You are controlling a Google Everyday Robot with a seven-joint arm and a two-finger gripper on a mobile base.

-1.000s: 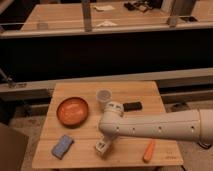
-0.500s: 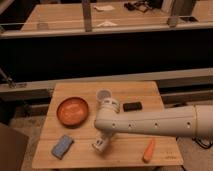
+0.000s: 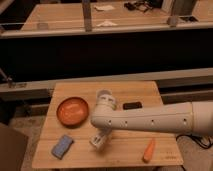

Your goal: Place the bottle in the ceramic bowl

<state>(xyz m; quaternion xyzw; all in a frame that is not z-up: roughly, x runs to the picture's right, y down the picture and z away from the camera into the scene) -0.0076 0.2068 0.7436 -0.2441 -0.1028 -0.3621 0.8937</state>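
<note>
The orange-red ceramic bowl (image 3: 72, 111) sits on the left part of the wooden table (image 3: 125, 90). My white arm reaches in from the right across the table. Below its end hangs the gripper (image 3: 101, 135), shut on the small white bottle (image 3: 97, 141), which tilts just above the table's front middle. The bottle is to the right of the bowl and nearer the front edge, apart from it. The arm hides most of the fingers.
A translucent grey cup (image 3: 105, 96) stands behind the arm, right of the bowl. A small black object (image 3: 132, 105) lies further right. A blue sponge (image 3: 62, 146) lies at the front left, and an orange carrot-like piece (image 3: 148, 149) at the front right.
The arm has shifted slightly to the left and up, carrying the bottle a little closer to the bowl. Everything else on the table stayed put.
</note>
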